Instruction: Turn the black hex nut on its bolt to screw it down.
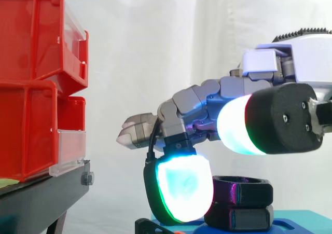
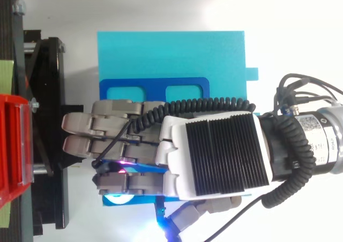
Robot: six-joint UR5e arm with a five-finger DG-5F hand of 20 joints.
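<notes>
Black hex nut [image 1: 243, 189]: you'll find it low in the side view, right of centre, stacked on a second black hex piece [image 1: 239, 217] over the blue base [image 1: 298, 219].
Hand [image 1: 207, 103]: it reaches in from the right and hangs just above the nut.
Fingers [image 1: 184, 187]: loosely open, not gripping. One is bent down with its cyan pad against the nut's left side, the rest stretch left, and the white-glowing thumb [image 1: 236, 125] sits above the nut, clear of it.
Red bins [image 1: 31, 88]: far left on the black stand [image 1: 49, 192], well apart from your hand.
Cyan plate [image 2: 171, 51]: from above, it lies under and beyond the hand.
</notes>
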